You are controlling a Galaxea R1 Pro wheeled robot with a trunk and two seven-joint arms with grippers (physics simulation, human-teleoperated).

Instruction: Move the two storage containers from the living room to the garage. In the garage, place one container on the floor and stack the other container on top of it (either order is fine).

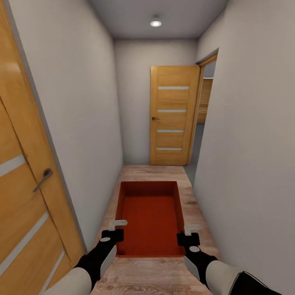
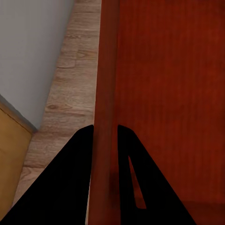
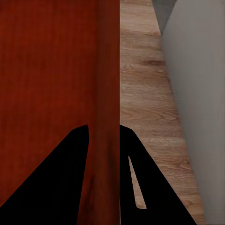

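While a narrow hallway with pale walls, wood-plank floor and an open door stretches ahead, one orange-red storage container is carried low in front, so the garage looks not yet reached and stacking remains. Left gripper and right gripper each clamp a side wall; wrist views show the thin rim pinched between dark fingers

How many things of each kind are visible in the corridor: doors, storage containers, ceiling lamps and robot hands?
Doors: 2, the near door at the left and the open far door
Storage container: 1
Ceiling lamp: 1
Robot hands: 2, the left hand and the right hand, each clamped on a side wall of the container
Total: 6
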